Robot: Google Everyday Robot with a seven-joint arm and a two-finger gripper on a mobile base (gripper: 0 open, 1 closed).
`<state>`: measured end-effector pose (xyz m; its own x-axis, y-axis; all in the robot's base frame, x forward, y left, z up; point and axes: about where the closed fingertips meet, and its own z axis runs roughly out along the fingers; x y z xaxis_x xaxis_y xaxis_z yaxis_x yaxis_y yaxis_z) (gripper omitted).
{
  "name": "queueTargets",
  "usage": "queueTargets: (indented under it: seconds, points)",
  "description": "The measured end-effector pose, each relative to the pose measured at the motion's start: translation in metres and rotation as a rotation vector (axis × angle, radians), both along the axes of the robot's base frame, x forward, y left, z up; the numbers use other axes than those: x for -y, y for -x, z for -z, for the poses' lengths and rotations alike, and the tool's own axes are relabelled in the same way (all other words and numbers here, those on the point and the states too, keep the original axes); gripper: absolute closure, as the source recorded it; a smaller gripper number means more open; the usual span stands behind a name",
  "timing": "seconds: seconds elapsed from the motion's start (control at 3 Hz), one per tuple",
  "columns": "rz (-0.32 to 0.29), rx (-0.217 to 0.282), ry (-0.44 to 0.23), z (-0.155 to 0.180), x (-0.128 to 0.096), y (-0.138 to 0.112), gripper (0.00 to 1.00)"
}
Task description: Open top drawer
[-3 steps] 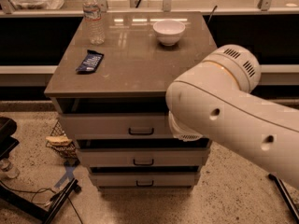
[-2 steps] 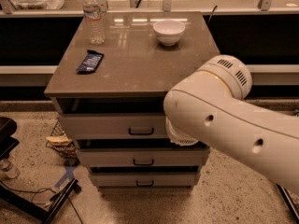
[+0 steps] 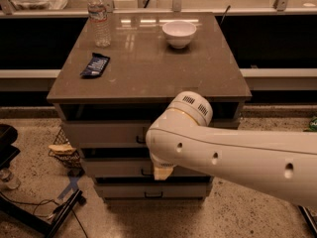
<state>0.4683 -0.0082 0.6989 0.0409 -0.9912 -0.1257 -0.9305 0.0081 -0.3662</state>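
Observation:
The top drawer (image 3: 101,133) is the widest light grey front, just under the brown tabletop (image 3: 148,73). A dark gap shows above it. Only the left end of its black handle (image 3: 140,139) shows. My white arm (image 3: 208,148) reaches in from the right across the drawer fronts, and its rounded end covers the rest of the handle. My gripper shows below that arm end, in front of the middle drawer. The middle drawer (image 3: 114,167) and bottom drawer (image 3: 148,190) sit below, the middle one partly covered.
On the tabletop stand a water bottle (image 3: 99,18), a white bowl (image 3: 179,32) and a dark blue snack packet (image 3: 95,65). A wire basket (image 3: 63,148) and a black stand with cables (image 3: 44,212) lie on the floor at left. A counter runs behind.
My arm has swung left and lower across the drawer fronts, and its rounded end now covers the top drawer's handle. The drawers have not visibly moved.

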Motion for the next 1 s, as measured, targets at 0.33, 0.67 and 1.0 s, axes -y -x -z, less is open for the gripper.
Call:
queueTargets:
  seconds: [0.33,0.67,1.0]
  points:
    - [-0.006,-0.011,-0.028,0.025,-0.022,-0.010,0.00]
    - [0.000,-0.014,-0.032,0.025,-0.021,-0.013,0.00]
    - [0.003,-0.058,-0.037,0.044,-0.021,-0.020,0.00]
